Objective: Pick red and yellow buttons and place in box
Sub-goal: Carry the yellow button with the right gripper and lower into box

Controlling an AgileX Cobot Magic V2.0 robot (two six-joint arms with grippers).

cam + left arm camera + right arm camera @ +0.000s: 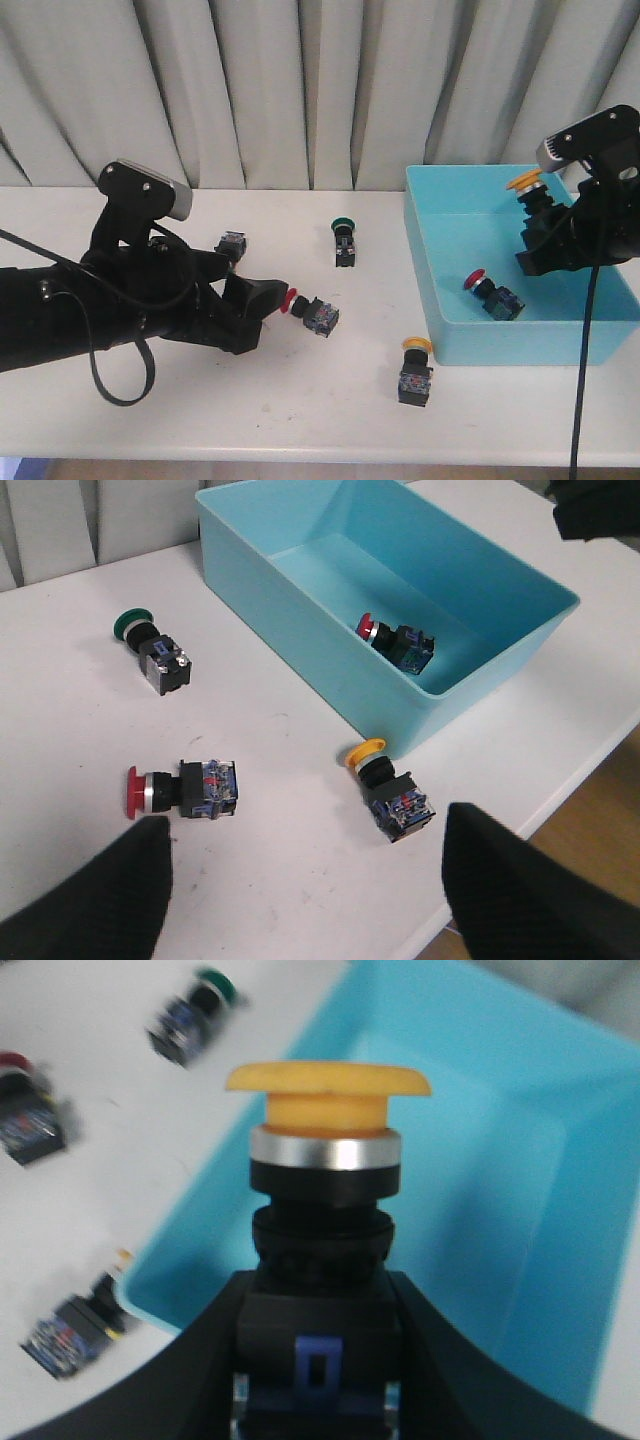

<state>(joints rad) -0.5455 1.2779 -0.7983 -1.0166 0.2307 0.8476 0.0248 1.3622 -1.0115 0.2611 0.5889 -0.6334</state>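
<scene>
A: The right gripper (pixel 548 243) is seen clamped on a yellow button (pixel 327 1150), which is held cap-up over the far right part of the box (pixel 440 290). How is the left gripper (pixel 262 300) set?

B: Its fingers (pixel 105 900) are spread wide apart and nothing is held between them. It is held well above the desk (pixel 300 400), and a red button (pixel 312 312) is found below and beyond its tip, lying on its side with the cap turned toward the gripper.

A: What is seen inside the box?

B: 1 red-capped button (pixel 493 293) is lying on the box floor, near the front wall.

A: And outside it?

B: A second yellow-capped button (pixel 415 372) is resting on the desk just beside the box's near left corner. A green button (pixel 344 242) is lying farther back, between the left arm and the box, and a dark switch body (pixel 231 244) is partly hidden behind the left arm; its cap colour cannot be told.
</scene>
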